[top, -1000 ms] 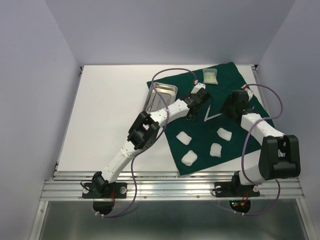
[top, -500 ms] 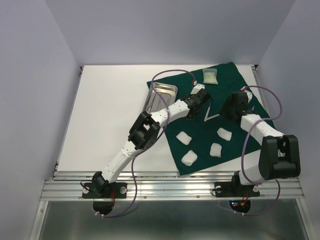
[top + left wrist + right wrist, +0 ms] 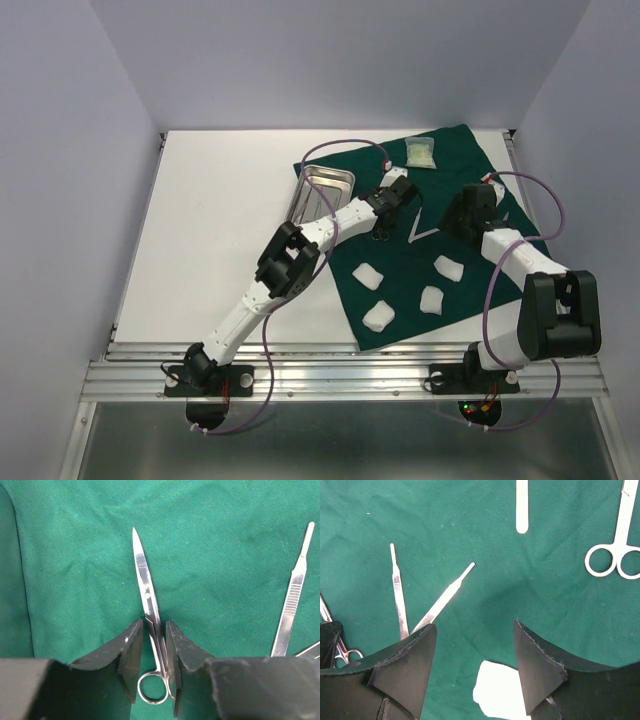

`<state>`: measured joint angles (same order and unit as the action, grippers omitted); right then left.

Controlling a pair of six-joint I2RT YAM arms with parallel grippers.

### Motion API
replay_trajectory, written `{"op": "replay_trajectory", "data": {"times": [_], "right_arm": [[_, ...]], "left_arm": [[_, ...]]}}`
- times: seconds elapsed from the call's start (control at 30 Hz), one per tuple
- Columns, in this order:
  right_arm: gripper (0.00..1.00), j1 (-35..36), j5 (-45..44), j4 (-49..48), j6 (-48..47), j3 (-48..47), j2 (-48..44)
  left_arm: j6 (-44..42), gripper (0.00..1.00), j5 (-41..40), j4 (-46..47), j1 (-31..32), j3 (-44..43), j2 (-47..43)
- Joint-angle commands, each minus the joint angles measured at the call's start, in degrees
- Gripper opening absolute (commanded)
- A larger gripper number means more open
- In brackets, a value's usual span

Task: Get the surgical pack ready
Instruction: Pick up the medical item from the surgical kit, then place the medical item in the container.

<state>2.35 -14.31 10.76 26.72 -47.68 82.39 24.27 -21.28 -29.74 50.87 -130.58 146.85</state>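
Left gripper (image 3: 154, 624) pinches the shiny steel scissor-like forceps (image 3: 144, 580) at lower centre, on the dark green cloth drape (image 3: 225, 530); right gripper (image 3: 474, 625) gapes, holding nothing.

You see a dark green drape (image 3: 470, 165), plain, with a fine woven grain up close. The table (image 3: 220, 220) under it is white. The tray (image 3: 325, 185) is shiny silver. The forceps (image 3: 149, 600) are shiny silver too. So are the thin handles (image 3: 290, 605) beside them, and one has a patch of tiny ridges. Your four gauze pads (image 3: 368, 276) are white. The packet (image 3: 420, 153) looks pale yellow-green, but it is too small to be sure. The left gripper (image 3: 154, 630) and right gripper (image 3: 475, 630) are black. The arms (image 3: 345, 215) are white with black joints, and their cables (image 3: 345, 141) are purple. The walls (image 3: 100, 100) are pale lilac.
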Motion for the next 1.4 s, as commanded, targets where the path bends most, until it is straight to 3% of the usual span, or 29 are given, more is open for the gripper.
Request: {"op": "replay_trajectory", "data": {"times": [0.0, 0.13, 0.4, 0.47, 0.7, 0.97, 1.2, 1.37], "right_arm": [[0.68, 0.1, 0.2, -0.3, -0.8, -0.9, -2.1], [0.68, 0.1, 0.3, -0.3, -0.8, -1.2, -2.1], [0.68, 0.1, 0.3, -0.3, -0.7, -1.5, -2.1], [0.68, 0.1, 0.0, -0.3, -0.8, -1.4, -2.4], [0.68, 0.1, -0.7, 0.0, -0.9, -1.5, -3.7], [0.68, 0.1, 0.9, 0.0, -0.6, -2.3, -2.8], [0.68, 0.1, 2.0, -0.7, -0.9, -2.4, -3.2], [0.68, 0.1, 3.6, -2.2, -0.5, -1.7, -2.1]], "left_arm": [[0.3, 0.4, 0.2, -0.1, -0.3, 1.4, 1.7], [-0.2, 0.36, 1.0, -0.3, -0.3, 1.4, 2.0], [-4.1, 0.06, 0.5, -0.1, -0.3, 0.7, -4.3], [-5.5, 0.05, 0.6, 1.9, -0.3, 3.2, -8.4], [-11.5, 0.05, 0.2, 10.1, -1.1, 13.9, -21.1], [-13.9, 0.06, 0.8, 9.4, -4.5, 15.1, -26.6], [-19.4, 0.1, 8.8, 13.9, -11.8, 25.9, -32.7], [-21.0, 0.13, 9.6, 16.5, -14.5, 32.1, -33.6]]}}
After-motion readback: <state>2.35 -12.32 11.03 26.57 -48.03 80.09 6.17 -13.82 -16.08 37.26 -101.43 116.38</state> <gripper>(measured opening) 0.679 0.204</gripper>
